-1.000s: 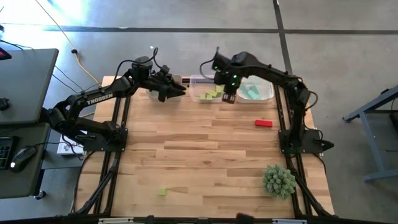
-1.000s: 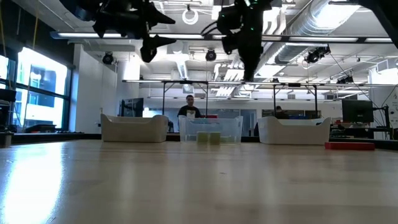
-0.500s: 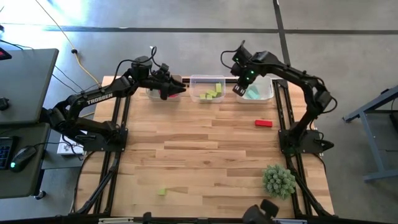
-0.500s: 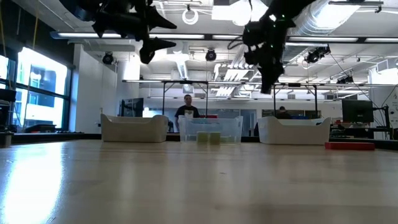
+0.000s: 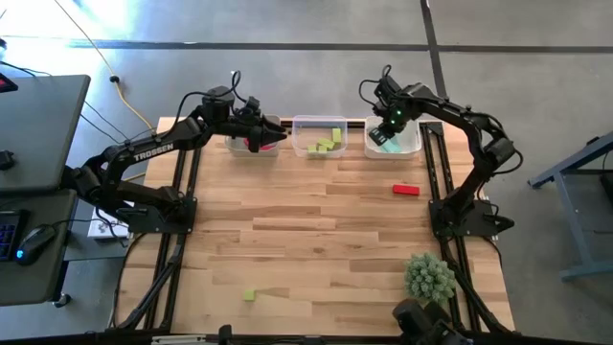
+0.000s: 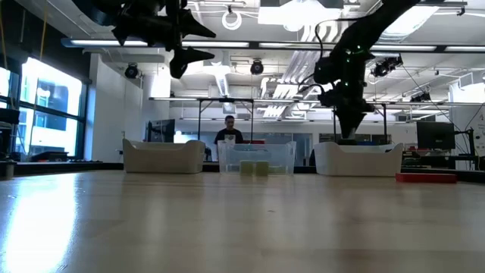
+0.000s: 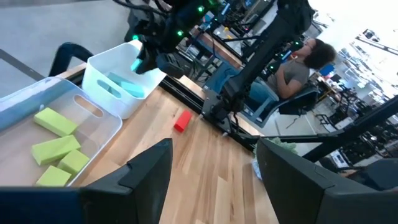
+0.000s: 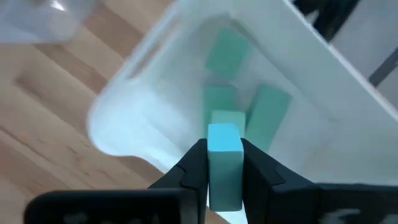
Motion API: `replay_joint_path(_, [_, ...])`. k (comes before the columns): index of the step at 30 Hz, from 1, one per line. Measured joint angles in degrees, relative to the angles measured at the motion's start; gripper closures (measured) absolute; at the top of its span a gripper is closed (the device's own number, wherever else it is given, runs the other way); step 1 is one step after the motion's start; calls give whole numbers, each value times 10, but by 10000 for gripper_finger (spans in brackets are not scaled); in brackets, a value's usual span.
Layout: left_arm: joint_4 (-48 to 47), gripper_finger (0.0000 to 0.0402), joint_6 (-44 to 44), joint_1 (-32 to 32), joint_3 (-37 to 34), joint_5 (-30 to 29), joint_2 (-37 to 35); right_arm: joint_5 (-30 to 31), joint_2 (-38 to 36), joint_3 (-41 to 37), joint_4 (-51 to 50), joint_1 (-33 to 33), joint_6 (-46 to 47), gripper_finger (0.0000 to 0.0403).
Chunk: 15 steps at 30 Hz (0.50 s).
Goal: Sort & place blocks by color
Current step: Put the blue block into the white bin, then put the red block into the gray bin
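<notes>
My right gripper (image 5: 388, 130) hangs over the right white bin (image 5: 410, 146) and is shut on a teal block (image 8: 224, 163). Several teal blocks (image 8: 226, 56) lie in that bin. The middle clear bin (image 5: 303, 125) holds yellow-green blocks (image 5: 329, 145). My left gripper (image 7: 214, 180) is open and hovers above the left bin (image 5: 239, 147), high over the table in the low view (image 6: 182, 59). One red block (image 5: 406, 190) lies flat on the table near the right arm. A yellow-green block (image 5: 249, 295) lies by the near edge. My right gripper pinches the teal block between its two fingers (image 8: 194, 167), on two opposite side faces (image 8: 224, 177). The fingers point down from above. The block's free end (image 8: 224, 138) sticks out past the fingertips. It is lifted clear, above the teal blocks in the right bin.
A spiky green plant-like ball (image 5: 429, 278) sits near the table's near right corner. The three bins stand in a row along the far edge. A person (image 6: 230, 130) shows in the room behind the table. Bare wood (image 5: 316, 240) lies between the arms.
My right gripper has travelled from above the middle bin toward the table's right, to above the right bin, and has come down lower, carrying the teal block with it.
</notes>
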Motion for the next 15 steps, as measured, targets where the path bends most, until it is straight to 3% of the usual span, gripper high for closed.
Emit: replay_joint_path(15, [0,179,14,0,0,-72,0,7,0,-16,-1,-20,-7,258])
